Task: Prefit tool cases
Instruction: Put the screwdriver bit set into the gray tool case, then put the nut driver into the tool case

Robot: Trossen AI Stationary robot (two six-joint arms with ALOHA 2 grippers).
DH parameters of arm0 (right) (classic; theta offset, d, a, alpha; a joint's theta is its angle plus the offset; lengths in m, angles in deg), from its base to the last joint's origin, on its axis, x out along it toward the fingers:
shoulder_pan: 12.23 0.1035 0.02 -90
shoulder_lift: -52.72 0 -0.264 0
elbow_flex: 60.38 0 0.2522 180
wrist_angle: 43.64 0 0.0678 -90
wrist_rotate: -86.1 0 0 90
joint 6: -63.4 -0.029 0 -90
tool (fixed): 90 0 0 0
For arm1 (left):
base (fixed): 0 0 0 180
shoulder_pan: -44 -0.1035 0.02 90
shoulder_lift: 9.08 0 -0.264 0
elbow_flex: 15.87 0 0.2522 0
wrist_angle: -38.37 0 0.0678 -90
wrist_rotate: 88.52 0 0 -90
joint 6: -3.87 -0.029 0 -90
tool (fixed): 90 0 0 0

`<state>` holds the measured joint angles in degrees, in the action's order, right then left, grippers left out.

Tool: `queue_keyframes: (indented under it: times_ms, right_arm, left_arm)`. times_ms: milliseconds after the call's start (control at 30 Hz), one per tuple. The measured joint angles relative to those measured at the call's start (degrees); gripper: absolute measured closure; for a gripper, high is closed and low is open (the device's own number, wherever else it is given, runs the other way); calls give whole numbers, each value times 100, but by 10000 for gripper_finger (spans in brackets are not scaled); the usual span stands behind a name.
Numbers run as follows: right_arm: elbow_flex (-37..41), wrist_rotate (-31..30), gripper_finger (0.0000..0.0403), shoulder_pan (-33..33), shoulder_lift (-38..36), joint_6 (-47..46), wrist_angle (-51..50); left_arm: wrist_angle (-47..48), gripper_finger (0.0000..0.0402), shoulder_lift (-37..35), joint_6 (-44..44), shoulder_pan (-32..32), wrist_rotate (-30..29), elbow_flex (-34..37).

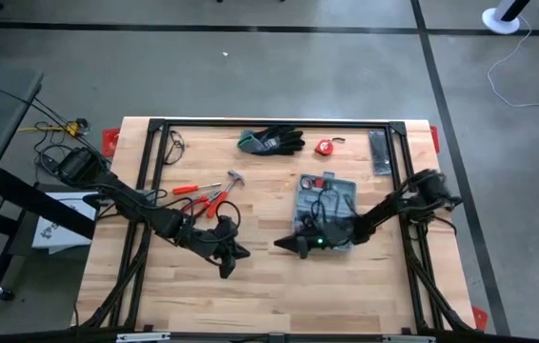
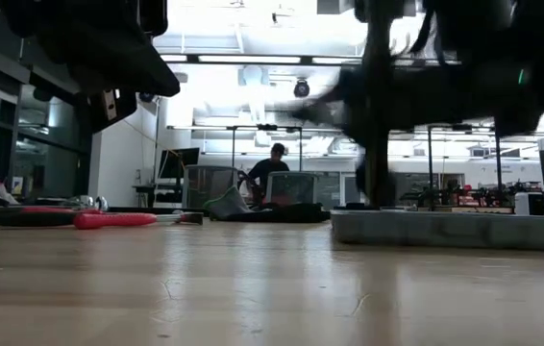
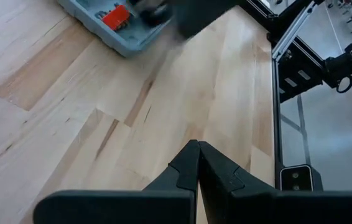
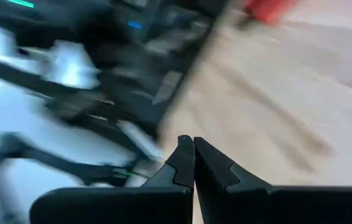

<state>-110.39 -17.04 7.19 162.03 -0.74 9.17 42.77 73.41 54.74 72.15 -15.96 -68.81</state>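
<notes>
Tool case [image 1: 325, 211] lies open on the table's [image 1: 269, 295] right-centre, recesses up, ready for fitting. Right gripper [image 1: 284, 245] hovers just off its near-left corner, fingers pressed together, holding nothing; left gripper [image 1: 238, 253] sits beside it over bare wood, likewise closed and empty. Loose pliers [image 1: 214, 199] and hammer [image 1: 231, 181] wait farther back-left, gloves [image 1: 271, 141] at the far edge.

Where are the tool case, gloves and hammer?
tool case [image 1: 309, 205]: high view, on its bare grey tray near the far-left corner.
gloves [image 1: 271, 141]: high view, on the middle of the black-and-green pile.
hammer [image 1: 236, 177]: high view, on its head.
</notes>
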Motion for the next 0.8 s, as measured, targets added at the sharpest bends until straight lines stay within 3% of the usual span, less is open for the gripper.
queue_keyframes:
  times_ms: [67,167,233,367,500,667,800]
  right_arm:
    - [28,-48,403,96,-390,153,-65]
    - [133,-381,403,287,-1213,371,-1173]
    - [120,-696,403,409,-1972,221,-2654]
    - [-71,-1431,403,671,-3217,-1101,-6946]
    - [-162,-1547,403,860,-4067,-2279,-9336]
    - [-151,-1428,403,1103,-4394,-3322,-11106]
    - [-149,-819,403,1150,-4269,-3479,-11739]
  left_arm:
    - [-108,401,1,-1,-40,2,1]
    - [-314,401,2,-6,-236,10,-2]
    - [-283,401,2,-52,-495,30,-7]
    - [-291,402,238,-449,-1244,635,-131]
    - [-301,401,895,-947,-1932,1520,-479]
    - [-281,401,1888,-1010,-2456,2106,-982]
    - [-288,402,2599,-1067,-2657,2607,-1553]
